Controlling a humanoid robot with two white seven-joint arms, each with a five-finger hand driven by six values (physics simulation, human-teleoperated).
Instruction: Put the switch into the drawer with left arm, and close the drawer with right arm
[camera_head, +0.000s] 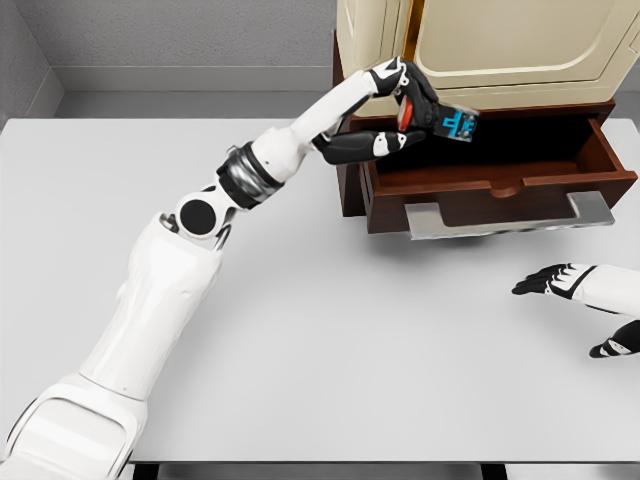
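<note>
Left robot hand (415, 110) grips the switch (457, 123) above the open drawer (500, 185); right robot hand (550, 281) rests open

1. The switch (455, 123) between the fingers of the left hand (405, 115) is black, with a red end and a bright blue end.
2. The left hand is black with white patches on its fingers.
3. The left arm (190, 260) is white, with a grey and black ring near the elbow.
4. The drawer (500, 185) just under the fingers is dark red-brown wood, and its handle (510, 222) is shiny silver.
5. The cabinet (480, 45) behind the fingers is cream.
6. The table (350, 350) is plain light grey.
7. The right hand (555, 282) is black and white too.
</note>
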